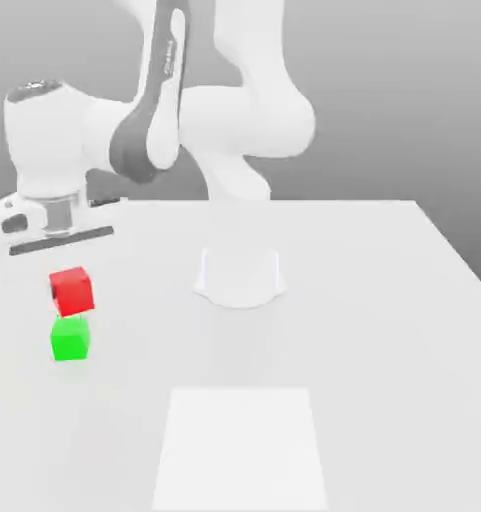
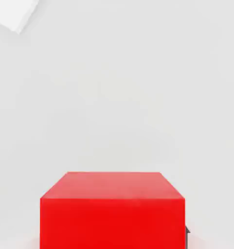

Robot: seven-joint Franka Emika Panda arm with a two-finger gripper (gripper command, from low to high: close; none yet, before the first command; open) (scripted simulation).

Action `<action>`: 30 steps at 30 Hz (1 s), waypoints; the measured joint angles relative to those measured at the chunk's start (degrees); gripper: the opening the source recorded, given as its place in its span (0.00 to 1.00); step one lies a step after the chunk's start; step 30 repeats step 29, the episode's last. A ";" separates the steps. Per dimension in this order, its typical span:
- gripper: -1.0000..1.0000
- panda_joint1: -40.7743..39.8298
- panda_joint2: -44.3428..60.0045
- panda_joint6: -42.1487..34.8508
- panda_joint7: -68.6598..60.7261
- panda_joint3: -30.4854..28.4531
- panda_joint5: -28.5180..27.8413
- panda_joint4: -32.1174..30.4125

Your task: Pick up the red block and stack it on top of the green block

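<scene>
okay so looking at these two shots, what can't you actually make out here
- Exterior view: whether the red block rests on the green block or hangs just above it; only a thin gap shows between them.
- Hand view: the green block, hidden beneath the red block.
- Hand view: the red block's lower part, cut off by the picture's edge.

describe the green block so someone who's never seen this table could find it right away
Start at the white table and go to its edge on the exterior view's left. The green block sits there, directly under the red block; it is the lower cube.
</scene>
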 joint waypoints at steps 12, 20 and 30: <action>0.00 4.70 6.11 6.22 -5.98 -3.96 7.53 0.01; 0.00 8.26 11.00 10.29 -11.02 -5.55 14.88 0.01; 0.00 10.77 16.51 14.38 -18.23 -4.90 25.10 0.14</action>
